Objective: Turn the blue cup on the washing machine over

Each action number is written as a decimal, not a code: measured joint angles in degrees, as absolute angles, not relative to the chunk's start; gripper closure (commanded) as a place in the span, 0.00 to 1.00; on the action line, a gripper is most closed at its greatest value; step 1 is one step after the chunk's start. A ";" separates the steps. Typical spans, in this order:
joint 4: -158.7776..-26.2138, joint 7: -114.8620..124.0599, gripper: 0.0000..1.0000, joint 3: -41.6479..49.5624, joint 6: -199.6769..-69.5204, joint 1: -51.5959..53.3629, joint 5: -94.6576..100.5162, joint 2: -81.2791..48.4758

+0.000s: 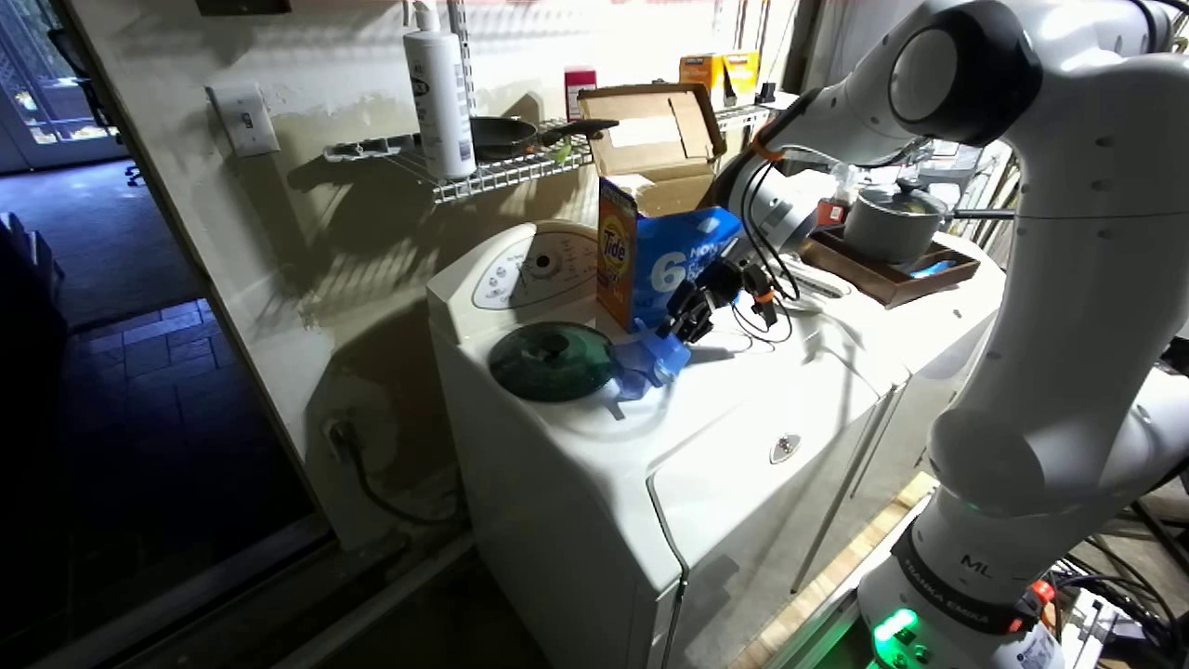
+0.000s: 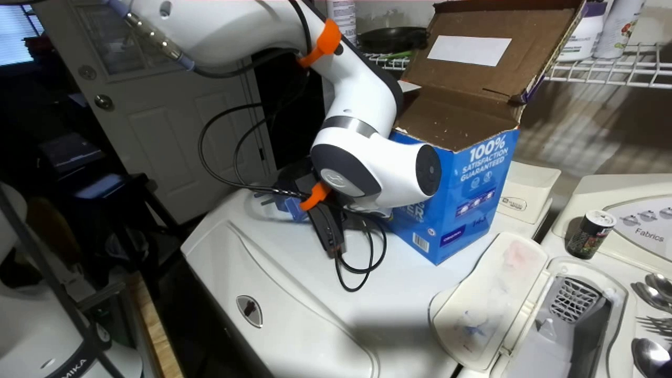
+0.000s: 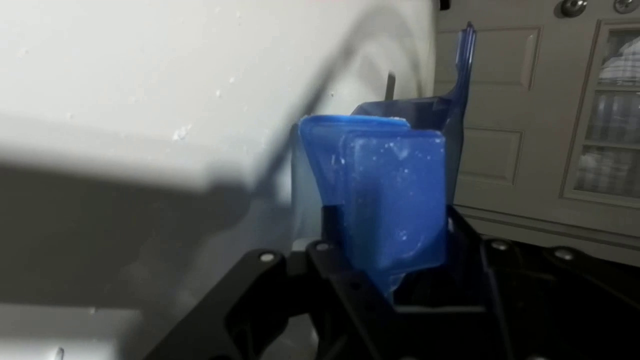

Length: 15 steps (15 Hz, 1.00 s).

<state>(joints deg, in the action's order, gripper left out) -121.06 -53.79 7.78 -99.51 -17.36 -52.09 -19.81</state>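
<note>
Clasping one blue cup (image 3: 395, 175), one gripper (image 3: 391, 223), one washing machine (image 1: 734, 483) beneath, one green disc (image 1: 528, 369)

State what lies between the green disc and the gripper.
The blue cup lies between the green disc and the gripper, as an exterior view shows; whether cup and disc touch, I can't tell.

The pale wall (image 1: 334, 46), patchy and yellowish lower down, bears a switch plate (image 1: 243, 119) and a wire shelf (image 1: 520, 174); strong light throws striped shadows below the shelf. Beyond a door frame (image 1: 200, 279), dark tiles (image 1: 167, 348) give way to a bluish floor (image 1: 93, 232), with daylight showing through glass (image 1: 37, 102). In an exterior view stand a panelled door (image 2: 163, 142) with a round knob (image 2: 104, 102), a dark, leggy piece of furniture (image 2: 105, 186), hard to make out, and a bright window (image 2: 14, 47) in the top corner.
</note>
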 measured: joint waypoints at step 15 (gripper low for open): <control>-118.75 -57.99 0.01 8.48 -92.54 -18.78 -56.69 -22.28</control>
<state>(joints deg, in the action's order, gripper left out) -118.75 -57.99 8.48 -92.54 -18.78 -56.69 -22.28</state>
